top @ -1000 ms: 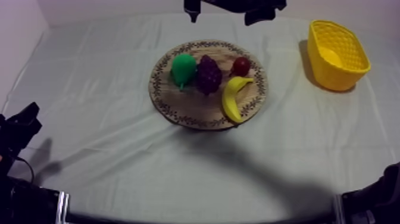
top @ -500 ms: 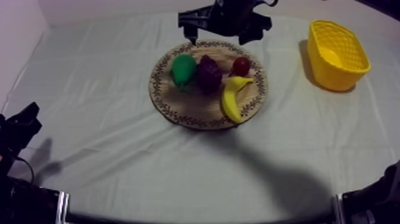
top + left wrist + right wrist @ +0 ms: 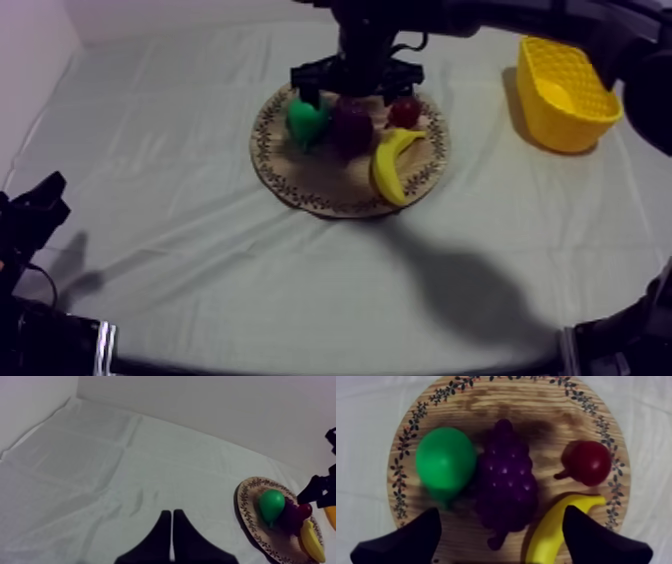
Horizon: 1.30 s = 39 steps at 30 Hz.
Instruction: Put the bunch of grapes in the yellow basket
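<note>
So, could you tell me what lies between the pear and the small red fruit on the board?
The bunch of grapes lies between them, clearest in the right wrist view.

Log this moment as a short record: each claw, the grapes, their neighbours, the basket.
right claw: open, above the bunch of grapes, a finger at each side
left claw: shut on nothing, low over the cloth
grapes: on the wooden board, between the pear and the small red fruit
banana: on the board, beside the grapes
yellow basket: on the cloth, apart from the board
</note>
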{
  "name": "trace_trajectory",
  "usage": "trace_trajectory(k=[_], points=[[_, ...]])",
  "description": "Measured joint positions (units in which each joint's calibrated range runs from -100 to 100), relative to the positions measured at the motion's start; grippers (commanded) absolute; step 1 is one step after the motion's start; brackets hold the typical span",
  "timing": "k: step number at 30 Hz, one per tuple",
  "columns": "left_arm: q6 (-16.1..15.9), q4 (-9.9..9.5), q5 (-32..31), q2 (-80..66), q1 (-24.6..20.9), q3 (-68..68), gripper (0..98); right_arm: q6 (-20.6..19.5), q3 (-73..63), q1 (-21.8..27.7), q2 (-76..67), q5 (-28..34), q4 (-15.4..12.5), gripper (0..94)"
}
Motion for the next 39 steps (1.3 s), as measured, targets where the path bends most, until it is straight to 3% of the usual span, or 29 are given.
trace_trajectory(k=[23, 32, 39], points=[[0.0, 0.00, 0.0, 0.0, 0.0, 0.0, 0.1, 1.8, -6.9, 2.0, 10.9, -1.7, -0.9, 81.8], [0.0, 0.00, 0.0, 0.0, 0.0, 0.0, 0.1, 2.2, -7.2, 2.2, 11.4, -2.1, -1.3, 74.7], [0.0, 0.00, 0.0, 0.0, 0.0, 0.0, 0.1, 3.2, -6.0, 2.6, 12.1, -5.0, -2.1, 60.9]])
